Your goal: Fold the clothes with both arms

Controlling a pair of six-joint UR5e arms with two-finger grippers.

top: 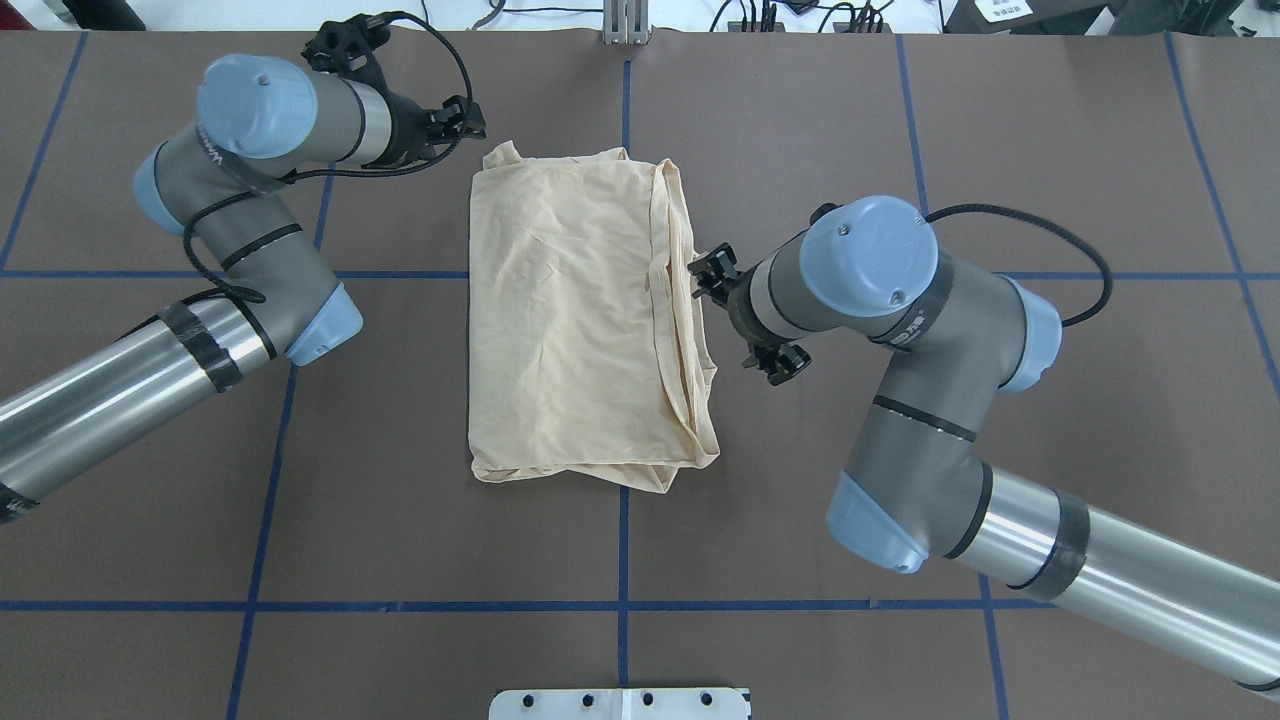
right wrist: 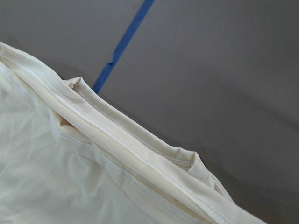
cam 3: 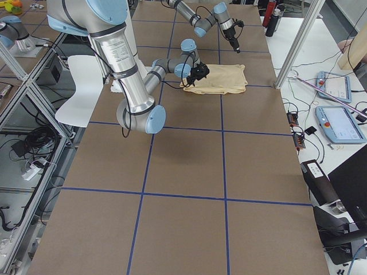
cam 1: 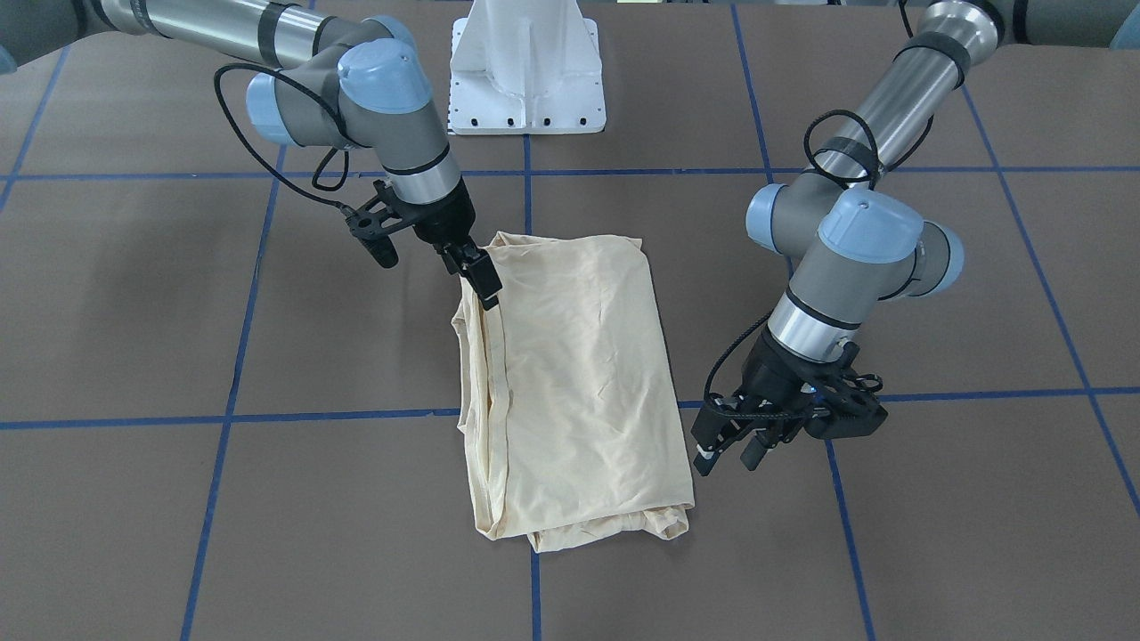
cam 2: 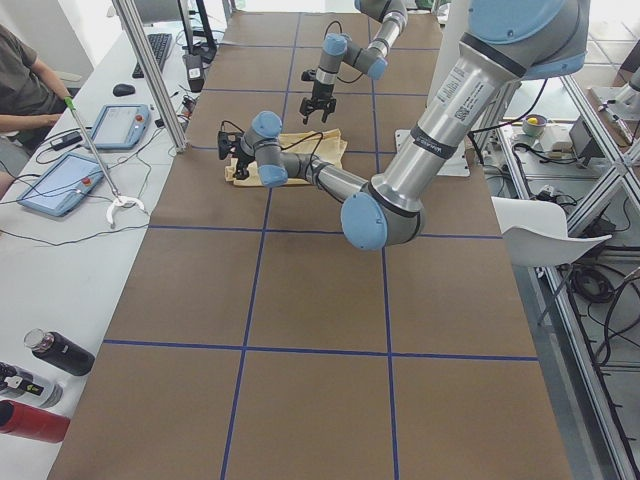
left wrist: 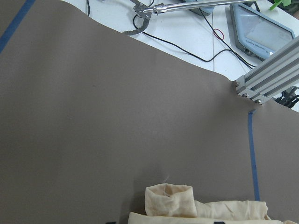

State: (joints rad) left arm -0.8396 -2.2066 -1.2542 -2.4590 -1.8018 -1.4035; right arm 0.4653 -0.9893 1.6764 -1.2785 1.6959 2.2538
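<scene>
The clothes are one pale cream shirt [cam 1: 579, 374] [top: 570, 320], lying flat on the brown table as a folded oblong with its hems stacked along one long side [right wrist: 140, 154]. My right gripper [cam 1: 476, 276] hangs just over that hemmed edge near the robot-side corner. Its fingers are wide open and no cloth is lifted. My left gripper [cam 1: 728, 456] is open and empty, just off the opposite long side by the far corner. A rolled cuff [left wrist: 170, 200] shows at the bottom of the left wrist view.
The white pedestal [cam 1: 525, 80] stands at the robot's side of the table. Blue tape lines [top: 622, 560] cross the brown table top. Beyond the far edge are an aluminium post [cam 2: 150, 70], control tablets [cam 2: 60, 185], bottles [cam 2: 50, 355] and a seated person [cam 2: 25, 80].
</scene>
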